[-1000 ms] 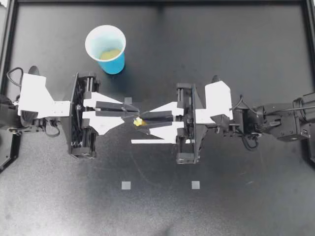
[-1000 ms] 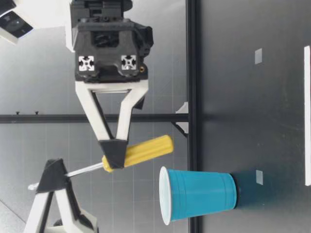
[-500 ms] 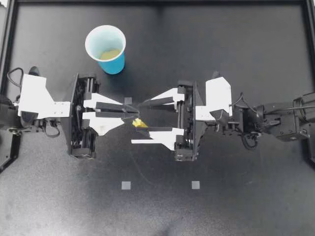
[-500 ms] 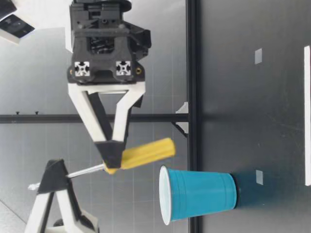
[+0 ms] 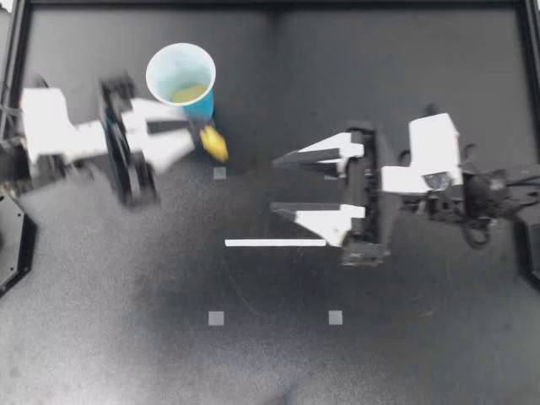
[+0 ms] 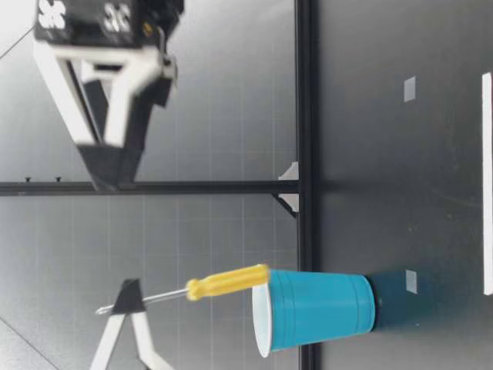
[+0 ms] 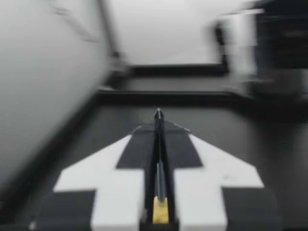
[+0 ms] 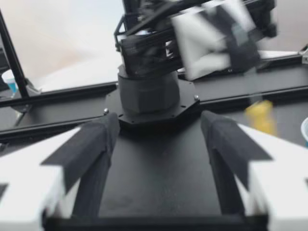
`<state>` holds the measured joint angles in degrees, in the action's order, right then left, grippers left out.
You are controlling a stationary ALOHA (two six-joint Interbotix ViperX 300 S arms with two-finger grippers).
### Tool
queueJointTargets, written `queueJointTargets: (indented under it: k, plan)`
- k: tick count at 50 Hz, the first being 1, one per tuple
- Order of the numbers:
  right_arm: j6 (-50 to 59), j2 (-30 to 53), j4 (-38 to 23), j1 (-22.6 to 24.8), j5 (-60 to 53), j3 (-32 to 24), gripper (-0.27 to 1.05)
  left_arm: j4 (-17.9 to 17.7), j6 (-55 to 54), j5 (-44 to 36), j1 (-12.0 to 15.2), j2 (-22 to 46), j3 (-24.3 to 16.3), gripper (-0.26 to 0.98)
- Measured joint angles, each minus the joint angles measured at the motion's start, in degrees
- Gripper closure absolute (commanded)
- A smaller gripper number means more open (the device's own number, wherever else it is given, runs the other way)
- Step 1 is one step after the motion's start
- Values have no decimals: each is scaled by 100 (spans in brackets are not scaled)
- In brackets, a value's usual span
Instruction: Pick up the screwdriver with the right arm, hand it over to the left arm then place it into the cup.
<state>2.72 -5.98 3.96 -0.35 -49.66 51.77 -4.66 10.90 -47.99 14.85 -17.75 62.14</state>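
Observation:
My left gripper (image 5: 196, 135) is shut on the metal shaft of the screwdriver (image 5: 213, 143), whose yellow handle hangs down beside the blue cup (image 5: 180, 80). At table height the handle (image 6: 227, 282) ends level with the rim of the cup (image 6: 316, 310), and my left gripper (image 6: 129, 297) pinches the shaft above it. The shaft (image 7: 158, 144) runs between the closed fingers in the left wrist view. My right gripper (image 5: 277, 183) stands open and empty, well right of the cup. From its wrist, the right gripper (image 8: 160, 122) faces the left arm (image 8: 192, 38) and the handle (image 8: 260, 115).
A white strip (image 5: 275, 243) lies on the black table in front of my right gripper. Two grey tape squares (image 5: 216, 318) (image 5: 335, 317) mark the near half. A black frame rail (image 6: 304, 154) edges the table.
My right gripper opened, let go of the screwdriver and drew back to the right. My left gripper carried the screwdriver away toward the cup.

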Motion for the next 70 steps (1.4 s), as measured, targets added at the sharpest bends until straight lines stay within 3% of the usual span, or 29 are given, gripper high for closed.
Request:
queueJointTargets:
  k: [15, 22, 37, 56, 70]
  plan:
    - [0, -264, 0, -9, 0, 167, 10, -79, 404, 18, 1046, -272, 97, 70]
    - [0, -264, 0, -9, 9, 167, 10, -105, 378, -18, 1310, 26, 132, 70]
    - [18, -264, 0, 0, 0, 167, 10, -475, 343, -308, 1354, 923, -9, 65]
    - [26, -264, 0, -9, 9, 167, 10, -545, 272, -334, 1354, 1160, -26, 14]
    - [26, -264, 0, -9, 0, 167, 10, -545, 264, -334, 1354, 1028, -26, 13]
